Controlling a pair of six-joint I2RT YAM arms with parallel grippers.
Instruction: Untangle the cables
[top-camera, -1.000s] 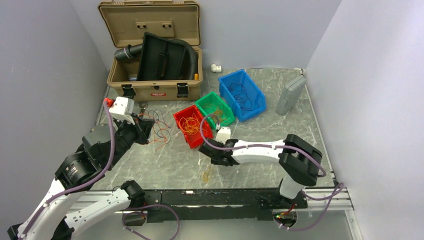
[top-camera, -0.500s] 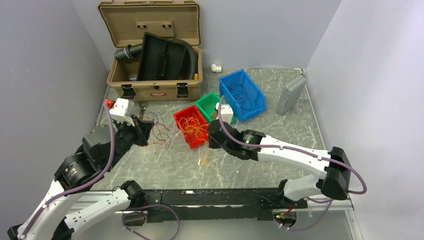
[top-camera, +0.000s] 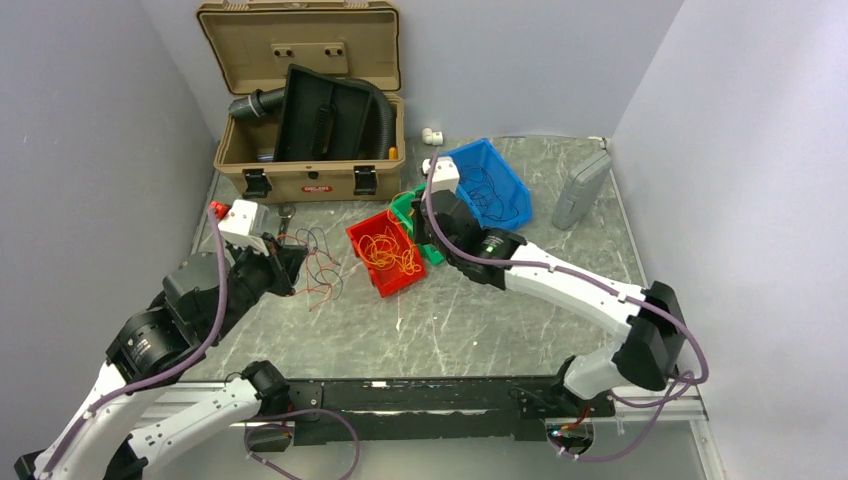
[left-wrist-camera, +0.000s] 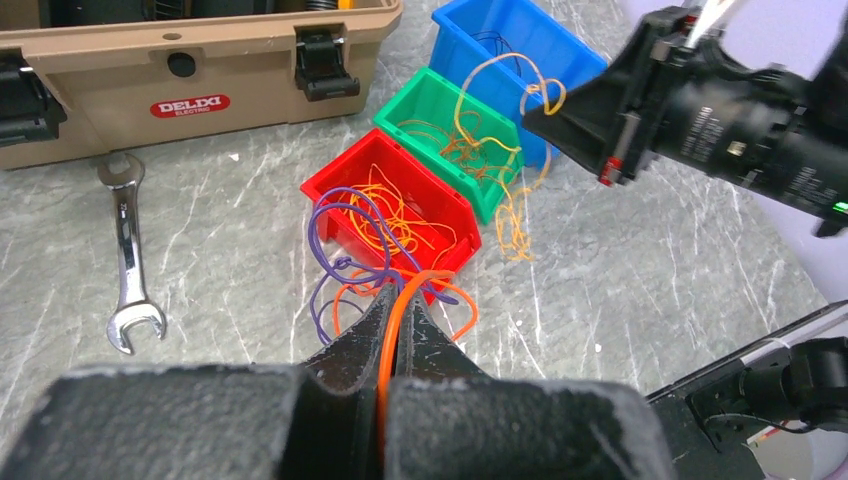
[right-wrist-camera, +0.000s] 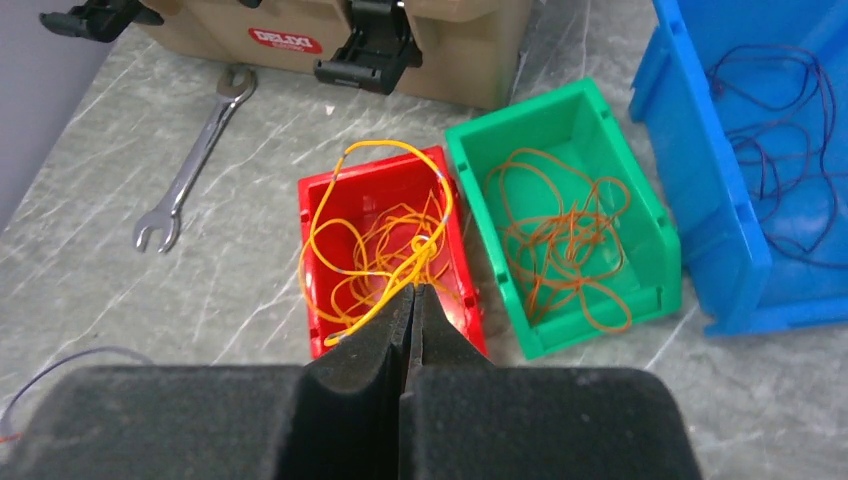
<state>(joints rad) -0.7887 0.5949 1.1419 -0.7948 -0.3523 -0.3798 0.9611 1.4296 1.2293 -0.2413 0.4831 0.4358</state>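
Note:
My left gripper is shut on an orange cable that runs up between its jaws. Beyond the tips, purple cable loops and more orange ones tangle in front of the red bin. From above, this loose tangle hangs in the air from the left gripper. My right gripper is shut on a yellow-orange cable above the red bin, which holds more such cables. The held cable hangs in loops from the right gripper.
A green bin with orange cables and a blue bin with dark ones stand right of the red bin. A wrench lies before the open tan case. A grey box sits at the back right.
The right arm swung from the table's front back over the red and green bins, lifting the yellow-orange cable off the table. The left arm has barely moved.

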